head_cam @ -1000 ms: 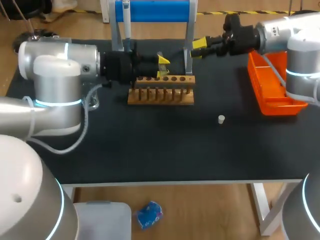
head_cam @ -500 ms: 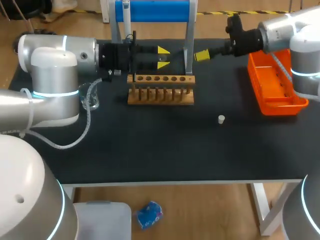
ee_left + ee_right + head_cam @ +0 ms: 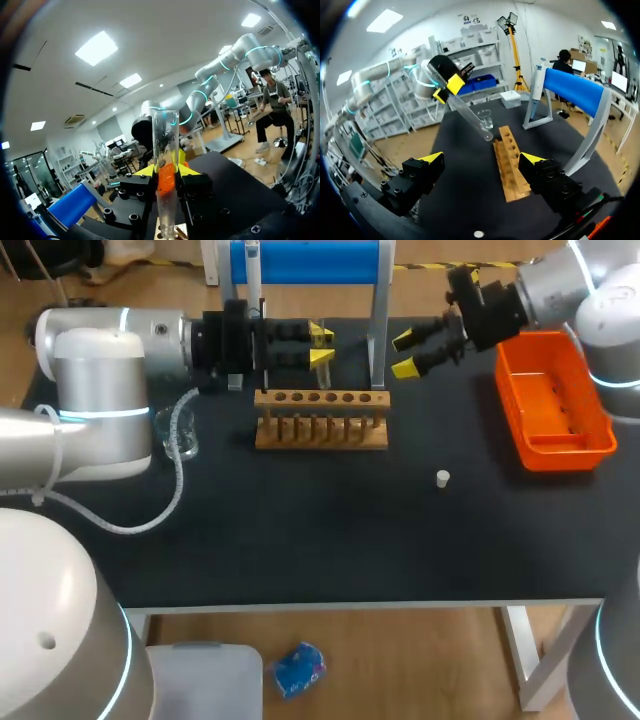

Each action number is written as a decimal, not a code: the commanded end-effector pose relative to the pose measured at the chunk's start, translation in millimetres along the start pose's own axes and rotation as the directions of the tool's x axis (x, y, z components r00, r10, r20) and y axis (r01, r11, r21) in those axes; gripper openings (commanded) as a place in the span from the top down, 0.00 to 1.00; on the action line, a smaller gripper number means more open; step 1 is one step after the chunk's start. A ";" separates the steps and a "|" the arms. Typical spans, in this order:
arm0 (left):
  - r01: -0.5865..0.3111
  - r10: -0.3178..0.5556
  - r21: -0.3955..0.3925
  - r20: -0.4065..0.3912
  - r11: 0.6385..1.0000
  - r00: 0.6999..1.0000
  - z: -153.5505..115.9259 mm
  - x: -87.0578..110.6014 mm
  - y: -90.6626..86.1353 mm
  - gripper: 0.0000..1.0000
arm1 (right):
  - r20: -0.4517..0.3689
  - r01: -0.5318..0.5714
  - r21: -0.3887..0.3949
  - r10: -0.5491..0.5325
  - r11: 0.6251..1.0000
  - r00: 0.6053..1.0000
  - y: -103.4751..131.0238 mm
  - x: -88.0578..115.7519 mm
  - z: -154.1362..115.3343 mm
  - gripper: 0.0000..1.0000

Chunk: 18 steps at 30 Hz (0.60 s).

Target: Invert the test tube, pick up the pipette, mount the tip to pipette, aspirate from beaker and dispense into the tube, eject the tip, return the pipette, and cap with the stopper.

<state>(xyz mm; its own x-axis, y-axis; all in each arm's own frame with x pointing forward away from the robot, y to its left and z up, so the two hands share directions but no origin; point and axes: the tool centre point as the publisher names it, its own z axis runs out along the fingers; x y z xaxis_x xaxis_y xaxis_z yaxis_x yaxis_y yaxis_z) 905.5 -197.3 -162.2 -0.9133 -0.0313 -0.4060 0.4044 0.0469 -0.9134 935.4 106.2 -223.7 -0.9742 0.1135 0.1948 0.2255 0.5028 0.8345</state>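
**Head view.** The left gripper (image 3: 320,346) hangs over the wooden rack (image 3: 322,420), its fingers clamped on the test tube (image 3: 319,378). The right gripper (image 3: 412,353) stands beside the blue stand (image 3: 305,260), fingers apart and empty. The stopper (image 3: 443,478) lies alone on the worktop (image 3: 300,530), well apart from the rack. The beaker (image 3: 180,435) sits under the left arm. The orange tray (image 3: 550,405) occupies the right edge. Judgement: the opening step, inverting the tube, is in hand. The pipette is not yet picked up.

**Left wrist view.** The tube runs up between the fingers, gripped from both sides, with an orange patch at the grip. Which end is the mouth cannot be told here.

**Right wrist view.** The tube hangs tilted from the left gripper, its lower end just above the rack. Judgement: the next move calls for turning the tube upright and lining it up over a hole. Open worktop lies in front of the rack. The stand's legs crowd the space behind it.
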 end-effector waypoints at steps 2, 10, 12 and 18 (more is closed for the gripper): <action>0.120 -0.120 -0.003 -0.033 0.993 0.992 4.9 -8.0 -6.6 1.00 | 0.145 0.217 0.136 -0.236 0.967 0.961 -8.0 4.6 -1.6 0.00; 0.255 -0.255 -0.007 -0.074 0.967 0.964 20.4 -16.7 1.3 1.00 | 0.132 0.295 0.104 -0.308 0.950 0.942 -38.3 -1.9 -0.9 0.00; 0.251 -0.251 -0.006 -0.075 0.968 0.965 23.9 -17.4 5.4 1.00 | 0.117 0.307 0.102 -0.318 0.946 0.941 -45.5 -3.6 0.5 0.00; 0.234 -0.236 -0.035 -0.076 0.972 0.969 28.5 -23.0 24.7 1.00 | 0.103 0.317 0.086 -0.325 0.944 0.940 -59.0 -9.2 4.6 0.00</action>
<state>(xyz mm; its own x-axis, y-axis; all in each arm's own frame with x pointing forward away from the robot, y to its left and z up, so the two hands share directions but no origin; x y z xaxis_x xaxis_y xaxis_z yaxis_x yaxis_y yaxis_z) 928.6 -218.9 -171.7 -0.9835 0.0130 -0.1802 0.1807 0.0830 -0.9800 927.6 80.4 -270.7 -0.9887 0.0384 -0.1449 -0.0937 0.5965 0.7972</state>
